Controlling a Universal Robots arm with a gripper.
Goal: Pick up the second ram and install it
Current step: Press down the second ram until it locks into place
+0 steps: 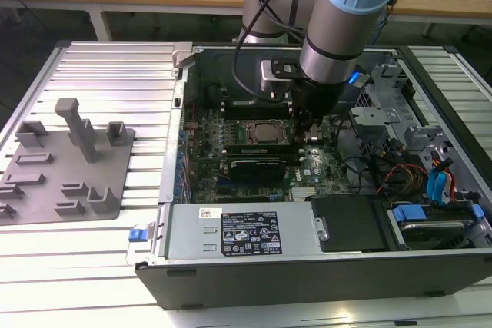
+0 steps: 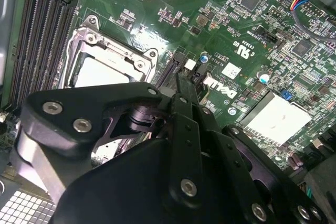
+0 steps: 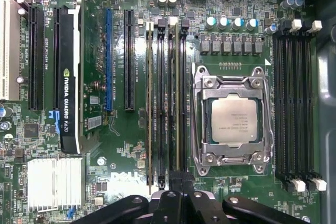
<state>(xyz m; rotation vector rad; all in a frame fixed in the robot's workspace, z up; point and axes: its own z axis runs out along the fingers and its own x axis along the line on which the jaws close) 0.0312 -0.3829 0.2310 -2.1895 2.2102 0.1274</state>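
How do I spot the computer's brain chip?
Look in the open computer case, on the green board. The processor sits in a metal frame between rows of long black slots. It's a smooth silvery square; the other silvery block is ribbed.

Bright overhead light, glare on table slats (image 1: 100,74), sharp focus

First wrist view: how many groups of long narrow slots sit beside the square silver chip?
2: one bank of black slots toward the case wall, one between the chip and the blue slot.
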